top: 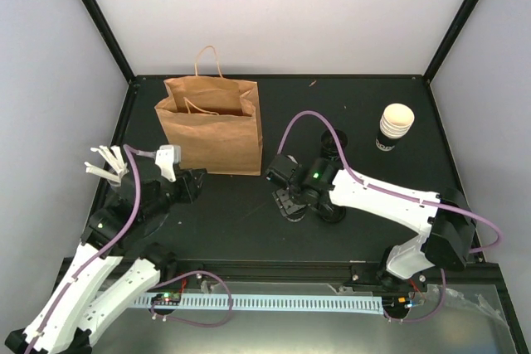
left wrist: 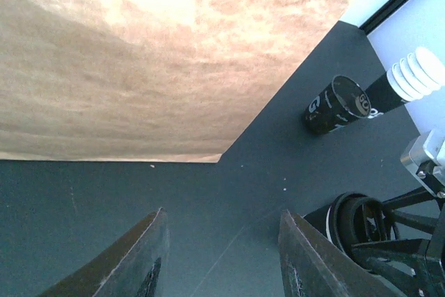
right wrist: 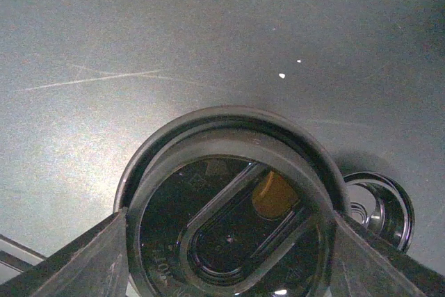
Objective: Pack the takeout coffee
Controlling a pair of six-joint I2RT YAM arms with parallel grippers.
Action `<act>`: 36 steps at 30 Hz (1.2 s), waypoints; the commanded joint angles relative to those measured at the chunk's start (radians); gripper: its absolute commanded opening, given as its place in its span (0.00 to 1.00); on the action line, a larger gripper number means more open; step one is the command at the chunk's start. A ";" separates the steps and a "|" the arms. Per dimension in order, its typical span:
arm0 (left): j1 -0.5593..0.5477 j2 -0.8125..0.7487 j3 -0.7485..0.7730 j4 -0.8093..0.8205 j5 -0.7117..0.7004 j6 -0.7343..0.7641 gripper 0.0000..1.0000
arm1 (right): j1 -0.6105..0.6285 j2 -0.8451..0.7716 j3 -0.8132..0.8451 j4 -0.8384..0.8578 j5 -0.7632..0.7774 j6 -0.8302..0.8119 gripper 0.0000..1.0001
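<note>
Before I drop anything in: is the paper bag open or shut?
Open: the paper bag stands upright, its mouth spread in the top view.

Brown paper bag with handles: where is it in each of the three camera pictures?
Top external: the brown paper bag stands upright, left of centre, near the back.
Left wrist: the bag's creased side fills the upper left.
Right wrist: not in it; a black plastic lid fills the foreground.
Shared landmark: the nested stack of white-rimmed black cups, right of the bag from above, upper right at the left wrist.
</note>
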 commanded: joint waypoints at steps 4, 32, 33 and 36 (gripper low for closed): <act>0.007 0.031 0.112 -0.060 -0.012 0.046 0.46 | -0.014 -0.028 -0.006 -0.017 -0.013 0.004 0.57; 0.009 0.367 0.673 -0.249 -0.072 0.281 0.66 | -0.025 -0.108 0.037 -0.017 0.116 -0.016 0.53; 0.009 0.397 0.710 -0.275 -0.095 0.292 0.68 | -0.028 -0.116 0.044 -0.023 0.118 -0.017 0.53; 0.009 0.512 0.852 -0.379 -0.205 0.328 0.72 | -0.037 -0.139 0.064 -0.037 0.130 -0.025 0.53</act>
